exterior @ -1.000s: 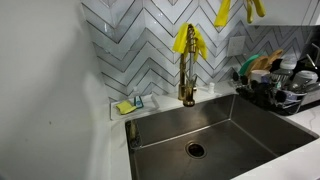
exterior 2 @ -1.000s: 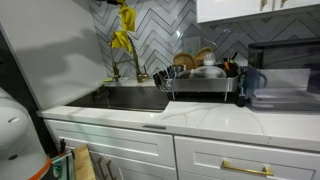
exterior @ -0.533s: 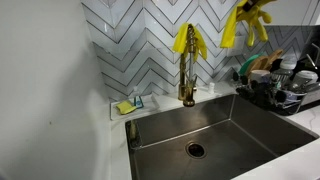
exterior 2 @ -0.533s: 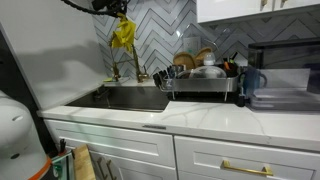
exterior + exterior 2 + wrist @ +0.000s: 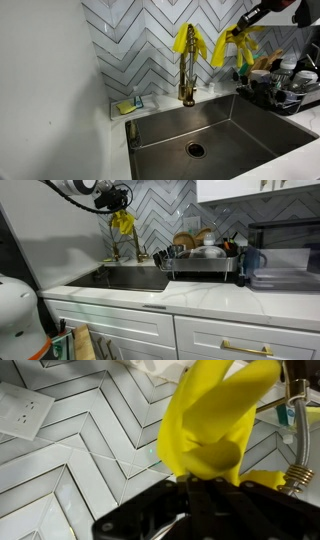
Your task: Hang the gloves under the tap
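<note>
The arm is cut off by the top edge in both exterior views, and the hand (image 5: 241, 27) is small and dark against the tiles, so its fingers are hard to tell apart there. In the wrist view the hand (image 5: 200, 505) is only a dark shape along the bottom edge, pinching the middle part of the held glove (image 5: 210, 422), which fills the middle and hides part of the tiled wall. The head of the tap (image 5: 187, 78) is covered by the hung glove (image 5: 187, 41), draped over it with its ends dangling down either side. In an exterior view the two gloves merge into one yellow patch (image 5: 122, 222). The held glove (image 5: 233, 48) hangs in the air folded at the grip with both its ends hanging down, near the tap's top, between the tap and the dish rack (image 5: 272, 95), above the sink (image 5: 235, 125), apart from the hung glove
</note>
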